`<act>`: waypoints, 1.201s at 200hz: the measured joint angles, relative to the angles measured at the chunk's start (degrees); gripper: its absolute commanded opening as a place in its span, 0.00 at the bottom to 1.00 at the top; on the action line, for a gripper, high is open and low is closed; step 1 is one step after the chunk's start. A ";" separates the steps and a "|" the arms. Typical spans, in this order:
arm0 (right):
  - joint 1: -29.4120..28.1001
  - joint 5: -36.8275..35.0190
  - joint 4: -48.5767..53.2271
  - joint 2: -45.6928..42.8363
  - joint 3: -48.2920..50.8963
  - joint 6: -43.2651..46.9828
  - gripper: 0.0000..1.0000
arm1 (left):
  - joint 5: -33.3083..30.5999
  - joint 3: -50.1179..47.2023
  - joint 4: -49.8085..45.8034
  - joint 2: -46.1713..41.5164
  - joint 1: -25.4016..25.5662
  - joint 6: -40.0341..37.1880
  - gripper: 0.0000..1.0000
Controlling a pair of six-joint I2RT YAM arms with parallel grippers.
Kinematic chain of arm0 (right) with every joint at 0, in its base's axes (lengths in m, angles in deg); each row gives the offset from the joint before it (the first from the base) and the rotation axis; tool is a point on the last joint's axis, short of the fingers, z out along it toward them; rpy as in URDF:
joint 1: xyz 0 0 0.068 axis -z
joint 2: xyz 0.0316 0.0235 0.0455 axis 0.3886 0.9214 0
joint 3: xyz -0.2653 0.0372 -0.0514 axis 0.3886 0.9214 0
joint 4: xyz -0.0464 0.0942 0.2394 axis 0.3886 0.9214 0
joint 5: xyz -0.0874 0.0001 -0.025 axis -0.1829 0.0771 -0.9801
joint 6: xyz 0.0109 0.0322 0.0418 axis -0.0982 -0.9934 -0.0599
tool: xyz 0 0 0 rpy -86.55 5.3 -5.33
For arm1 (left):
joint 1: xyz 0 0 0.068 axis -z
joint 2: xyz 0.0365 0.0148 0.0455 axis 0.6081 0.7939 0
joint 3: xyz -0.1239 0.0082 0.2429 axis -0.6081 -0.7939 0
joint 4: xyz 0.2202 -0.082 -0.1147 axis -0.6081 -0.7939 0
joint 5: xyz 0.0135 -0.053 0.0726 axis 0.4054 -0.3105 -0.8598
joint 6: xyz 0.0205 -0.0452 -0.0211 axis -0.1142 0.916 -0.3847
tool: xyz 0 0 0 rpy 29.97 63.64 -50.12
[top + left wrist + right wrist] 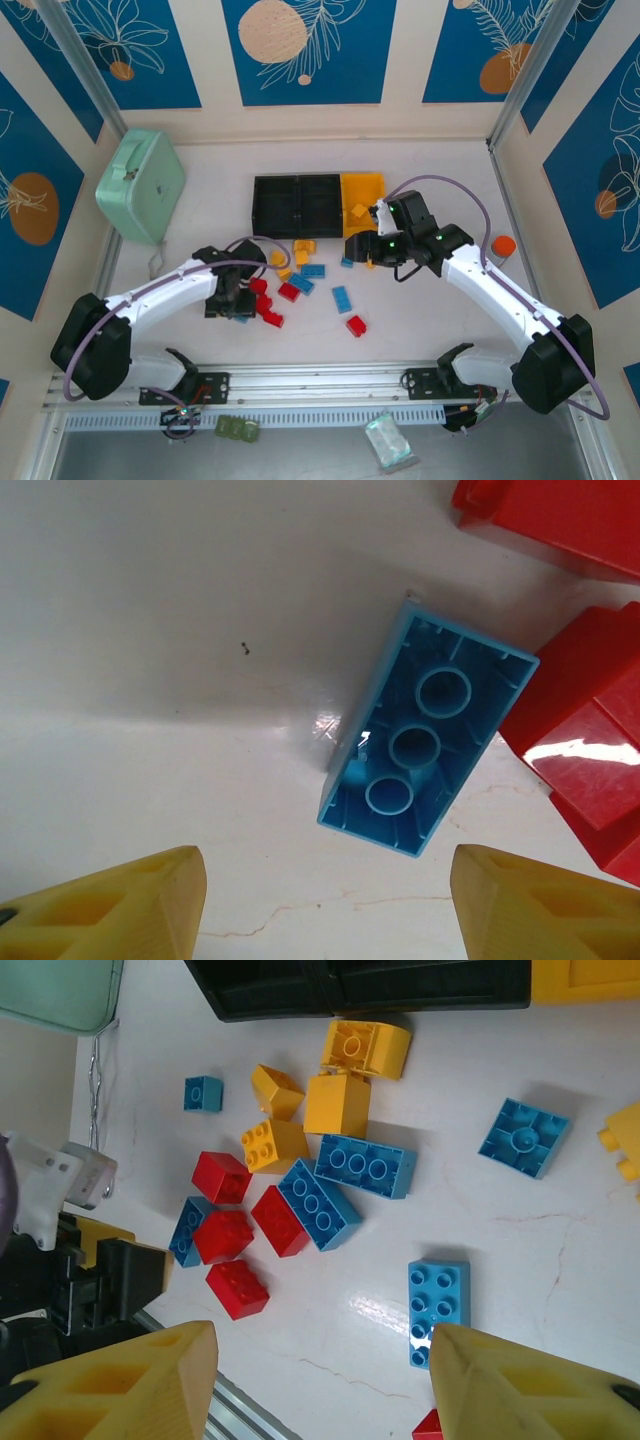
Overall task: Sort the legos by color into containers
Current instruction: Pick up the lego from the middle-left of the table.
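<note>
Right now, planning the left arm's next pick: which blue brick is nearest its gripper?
The upside-down blue brick just ahead of the open left gripper, hollow underside showing, red bricks beside it.

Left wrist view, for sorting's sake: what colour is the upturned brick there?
The brick is light blue, clearest in the left wrist view.

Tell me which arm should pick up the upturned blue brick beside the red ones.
Left. The left gripper hangs open right over that blue brick, which lies hollow side up just ahead of it, with red bricks alongside. The right gripper is farther off, near the yellow bin.
</note>
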 measured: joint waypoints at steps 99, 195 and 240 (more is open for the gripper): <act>0.33 -0.02 -0.83 0.63 0.55 -1.64 0.58 | 2.23 1.07 7.96 7.17 0.11 -5.44 0.50; 0.33 -0.04 -0.87 -0.92 1.75 -3.15 0.58 | 2.93 -1.60 11.74 6.08 0.22 -5.97 0.50; -0.33 -0.04 -1.27 -0.92 1.86 -3.41 0.58 | 1.27 -3.69 11.98 5.66 0.22 -5.49 0.43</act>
